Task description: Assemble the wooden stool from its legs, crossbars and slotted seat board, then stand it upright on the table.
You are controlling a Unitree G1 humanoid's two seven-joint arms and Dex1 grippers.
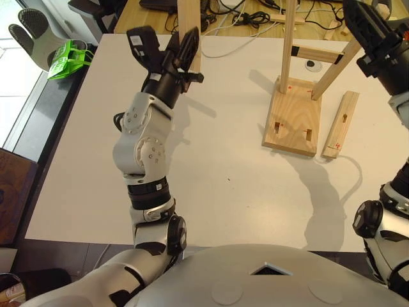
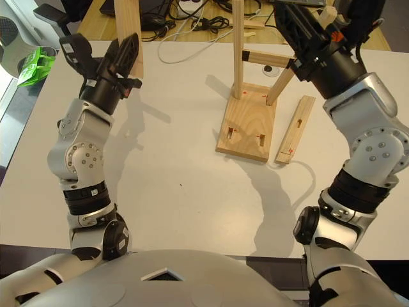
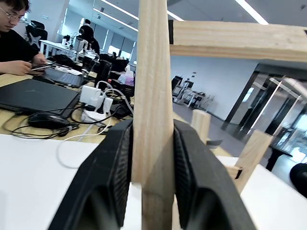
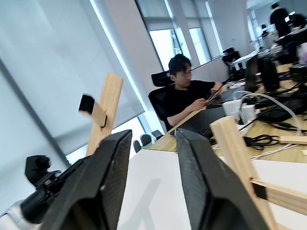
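Left wrist view: I see my left gripper (image 3: pixel 152 143) clamped on an upright wooden leg (image 3: pixel 153 67) above the table (image 1: pixel 211 185). My right gripper (image 4: pixel 153 138) is spread apart, empty, near the legs standing on the slotted seat board (image 1: pixel 291 121), which lies flat on the table.

Flat seat board (image 1: pixel 291 121) with upright leg (image 1: pixel 288 38) and tilted leg (image 1: pixel 337 66), slotted bar (image 1: pixel 340 123) beside, third leg (image 3: pixel 152 72) in left tool (image 3: pixel 152 191)

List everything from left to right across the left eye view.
green bag → left gripper clamped on a wooden leg → slotted seat board → loose slotted bar → right gripper
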